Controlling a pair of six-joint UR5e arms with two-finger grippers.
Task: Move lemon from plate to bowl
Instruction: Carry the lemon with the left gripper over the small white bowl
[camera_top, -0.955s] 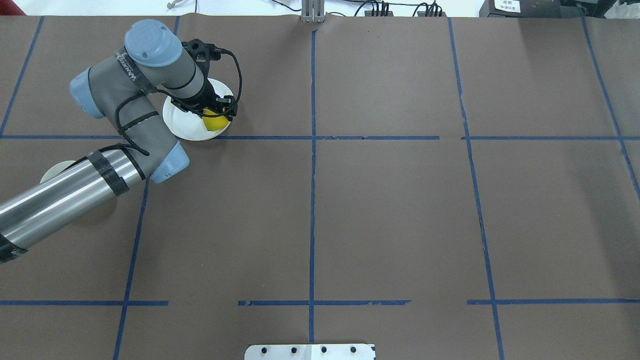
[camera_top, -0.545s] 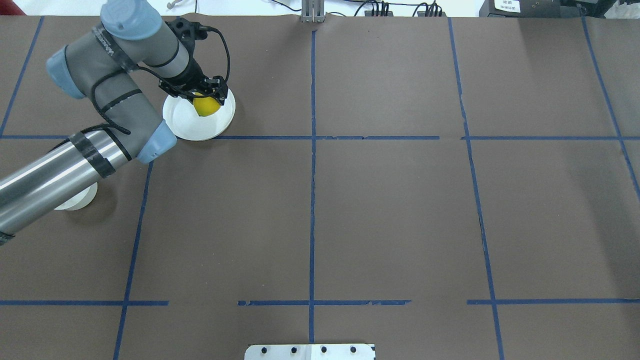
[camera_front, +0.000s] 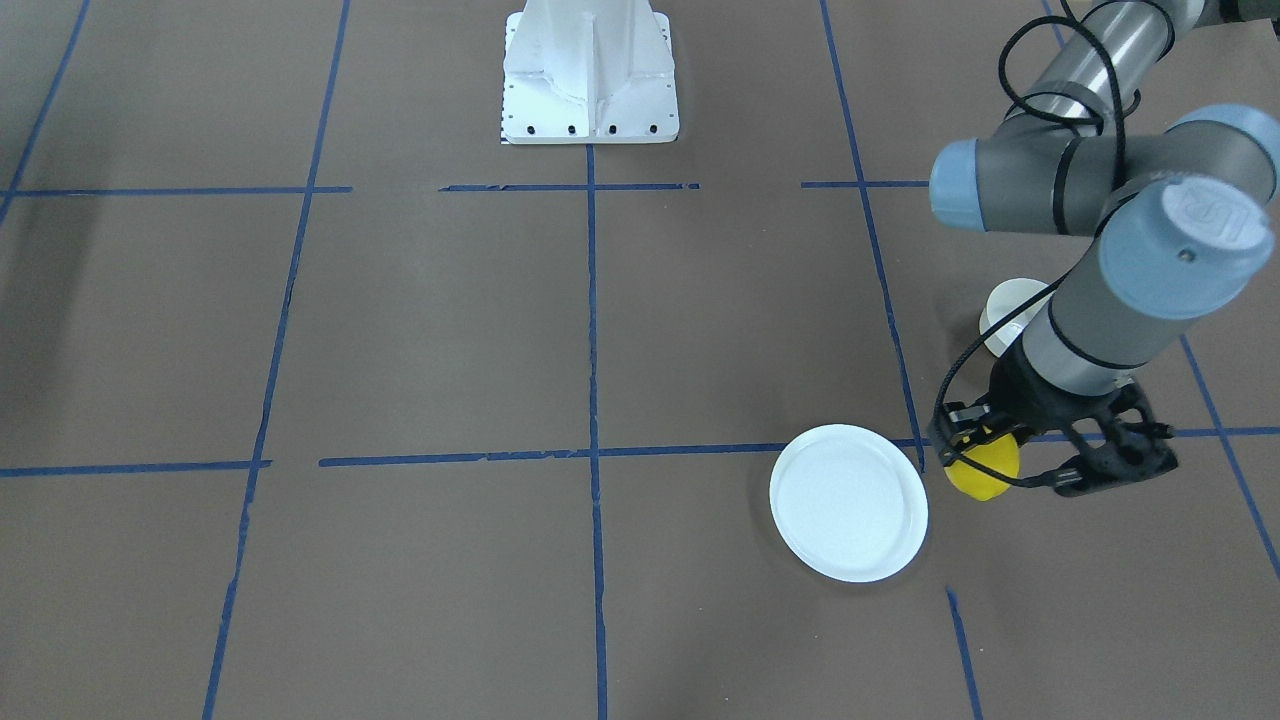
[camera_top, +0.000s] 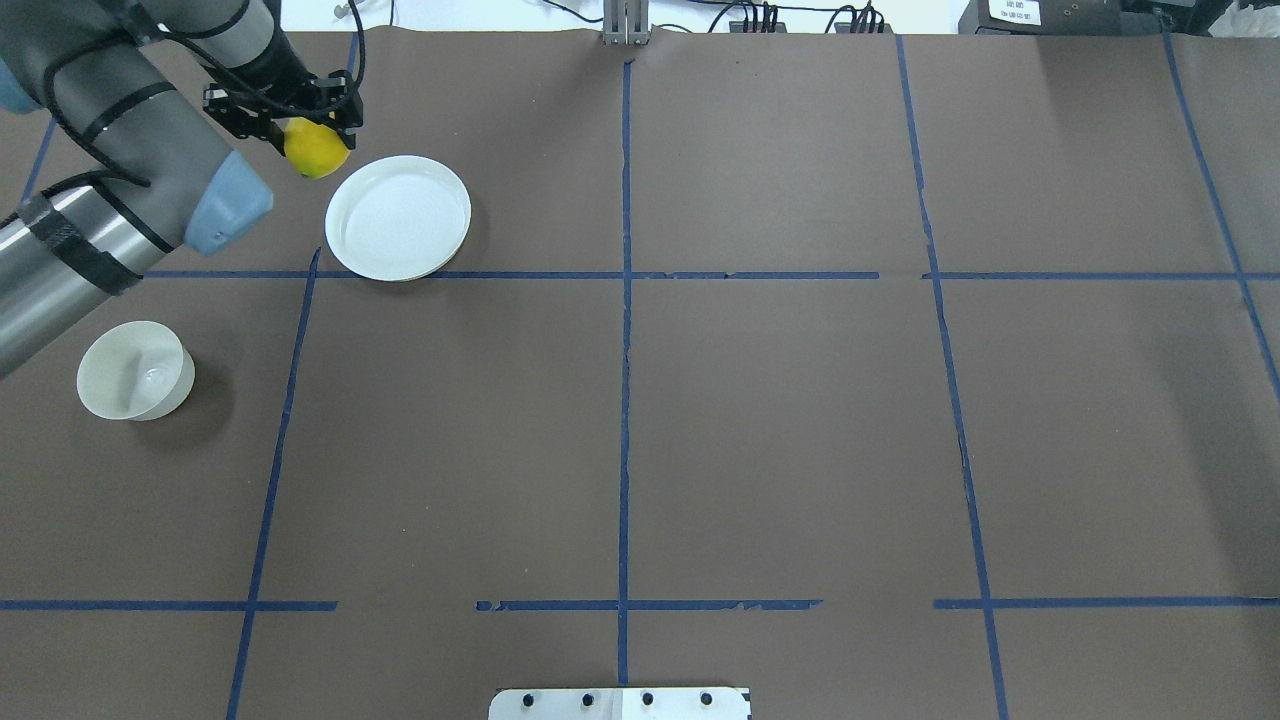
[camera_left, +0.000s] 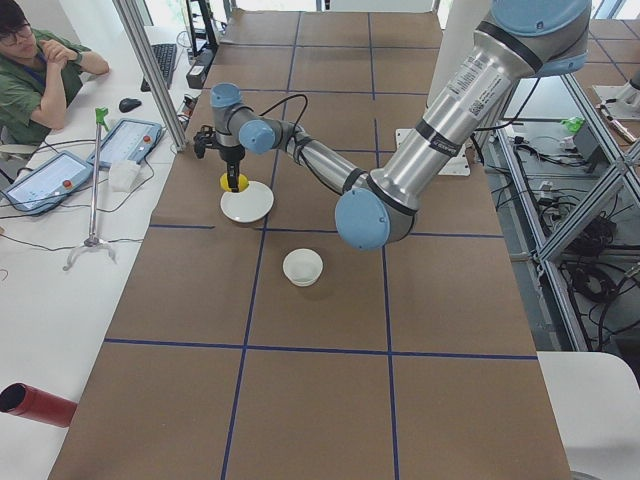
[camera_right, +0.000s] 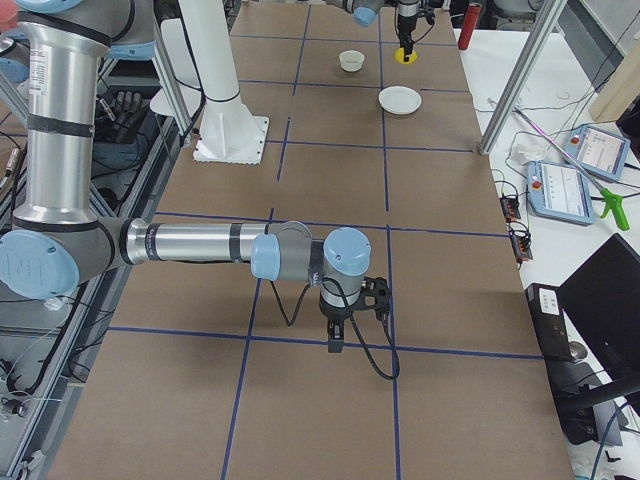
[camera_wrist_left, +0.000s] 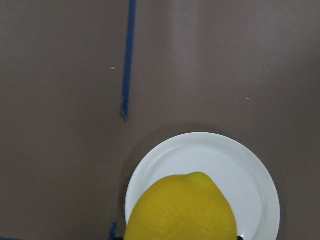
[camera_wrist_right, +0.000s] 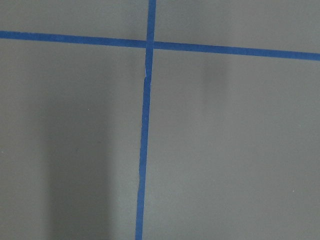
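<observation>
My left gripper (camera_top: 300, 132) is shut on the yellow lemon (camera_top: 316, 150) and holds it in the air just off the plate's far-left rim. The white plate (camera_top: 398, 217) lies bare on the brown table. The lemon (camera_front: 983, 466) also shows in the front view, right of the plate (camera_front: 848, 502), and fills the bottom of the left wrist view (camera_wrist_left: 182, 210) over the plate (camera_wrist_left: 250, 170). The off-white bowl (camera_top: 135, 369) stands empty, nearer the robot on the left. My right gripper (camera_right: 338, 338) shows only in the exterior right view; it is empty, but I cannot tell whether it is open or closed.
Blue tape lines grid the brown table. The robot's white base (camera_front: 590, 75) is at the near middle edge. An operator (camera_left: 40, 70) sits past the table's far side with tablets (camera_left: 125, 142) and a red cylinder (camera_left: 35, 405) nearby.
My left gripper has lifted the lemon off the plate and carried it toward the view's upper left. The arm has swung off the bowl, which now shows whole.
</observation>
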